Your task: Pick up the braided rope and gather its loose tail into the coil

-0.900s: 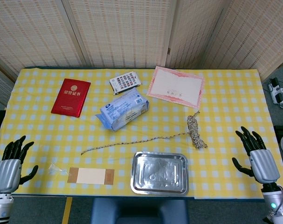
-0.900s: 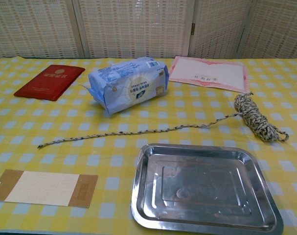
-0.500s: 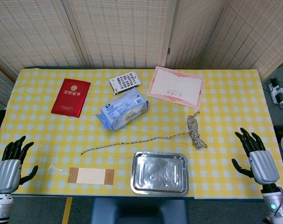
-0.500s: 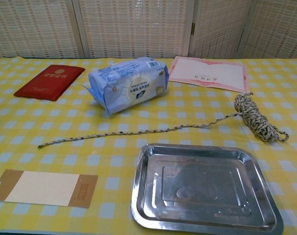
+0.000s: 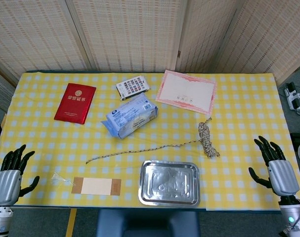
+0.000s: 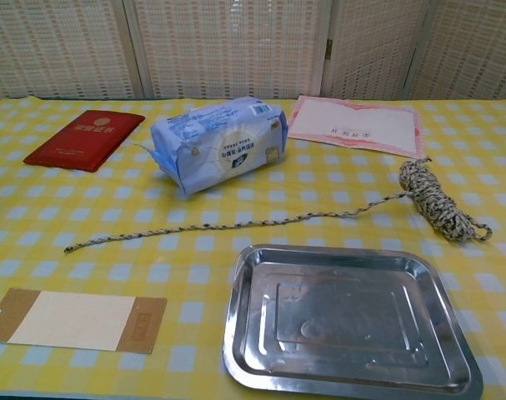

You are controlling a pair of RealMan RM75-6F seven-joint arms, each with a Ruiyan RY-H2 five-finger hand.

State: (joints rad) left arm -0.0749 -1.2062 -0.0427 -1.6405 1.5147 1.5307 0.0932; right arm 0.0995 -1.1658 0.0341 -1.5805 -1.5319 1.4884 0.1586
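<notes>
The braided rope lies on the yellow checked cloth. Its coil (image 5: 207, 139) (image 6: 435, 202) sits right of centre, and its loose tail (image 5: 140, 150) (image 6: 227, 223) runs out leftward to a free end. My left hand (image 5: 9, 176) hovers at the table's front left corner, fingers spread and empty. At the front right edge my right hand (image 5: 276, 170) is likewise spread and empty, well to the right of the coil. Neither hand shows in the chest view.
A metal tray (image 5: 169, 183) (image 6: 346, 318) lies in front of the tail. A tissue pack (image 5: 130, 116) (image 6: 219, 142), red booklet (image 5: 75, 102), certificate (image 5: 186, 92), small patterned card (image 5: 133, 86) and a tan card (image 5: 96, 186) with a white string tassel lie around.
Both hands have stayed almost in place. The rope has not moved.
</notes>
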